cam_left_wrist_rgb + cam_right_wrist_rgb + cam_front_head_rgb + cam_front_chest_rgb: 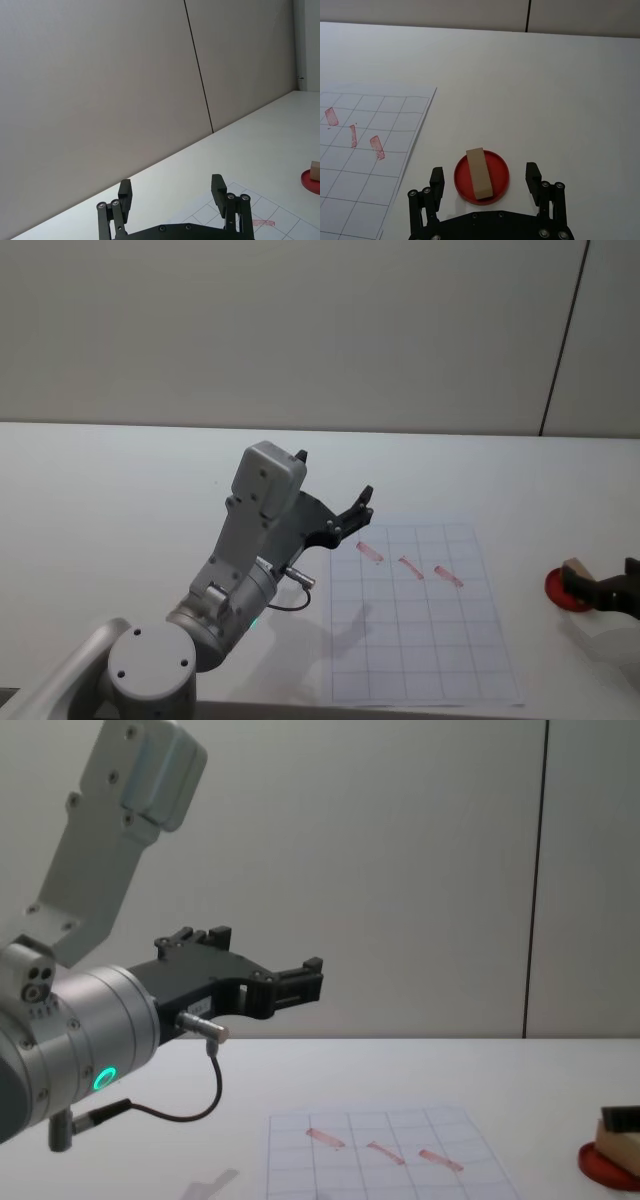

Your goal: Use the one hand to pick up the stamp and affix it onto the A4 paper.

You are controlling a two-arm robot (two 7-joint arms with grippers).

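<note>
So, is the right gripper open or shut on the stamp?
Open: the right gripper has fingers apart on both sides of the ink pad, and the stamp lies on it, untouched. Left gripper hangs raised, idle.

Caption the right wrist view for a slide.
Open right gripper faces the stamp on the red ink pad, beside A4 paper.

Lab-like room: white table [110, 490], grey panelled wall [300, 330].

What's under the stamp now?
The stamp lies on the round red ink pad, on the table beside the A4 paper. Its underside is covered. Open right gripper faces it; open left gripper is raised near the paper.
</note>
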